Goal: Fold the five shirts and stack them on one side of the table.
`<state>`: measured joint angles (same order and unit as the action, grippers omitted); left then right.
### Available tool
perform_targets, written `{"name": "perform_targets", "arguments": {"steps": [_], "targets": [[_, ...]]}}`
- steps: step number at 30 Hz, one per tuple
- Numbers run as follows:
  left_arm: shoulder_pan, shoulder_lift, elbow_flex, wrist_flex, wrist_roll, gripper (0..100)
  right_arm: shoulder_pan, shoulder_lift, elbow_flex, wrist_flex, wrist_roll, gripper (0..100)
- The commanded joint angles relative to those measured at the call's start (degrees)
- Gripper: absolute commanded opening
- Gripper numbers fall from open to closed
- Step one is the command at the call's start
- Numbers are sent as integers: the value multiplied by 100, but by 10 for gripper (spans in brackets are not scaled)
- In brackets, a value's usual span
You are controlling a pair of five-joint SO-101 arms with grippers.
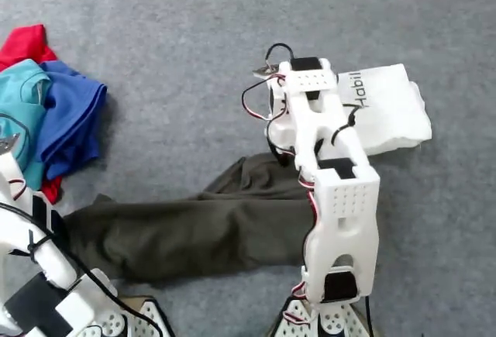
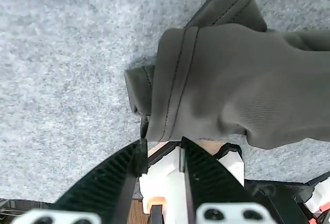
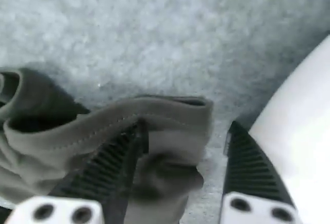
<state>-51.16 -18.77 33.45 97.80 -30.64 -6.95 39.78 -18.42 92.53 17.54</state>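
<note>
Grey table (image 1: 194, 42) is carrying the olive shirt (image 1: 186, 232) across its near side. Folded white shirt (image 1: 395, 112), dark lettering showing, is lying just beyond it. My right pincer (image 3: 183, 134) is closing over olive cloth; my left pincer (image 2: 161, 144) is standing narrowly parted at its other end.

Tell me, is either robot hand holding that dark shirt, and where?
Nothing in the right gripper: its open fingers straddle a folded edge of the dark green shirt. The left gripper sits at the shirt's other end; a hold there cannot be told.
</note>
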Motion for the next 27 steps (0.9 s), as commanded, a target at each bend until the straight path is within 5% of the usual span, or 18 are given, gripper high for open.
{"name": "perform_targets", "arguments": {"steps": [1,19,27], "targets": [[-31,-149,-4,53,-18,130,-62,-40,-171,-167,-26,108],[-13,-185,-57,53,44,134,62,-338,-611,-167,-26,14],[110,-141,-857,44,1389,199,440,-1912,-2273,-202,-26,14]]}}
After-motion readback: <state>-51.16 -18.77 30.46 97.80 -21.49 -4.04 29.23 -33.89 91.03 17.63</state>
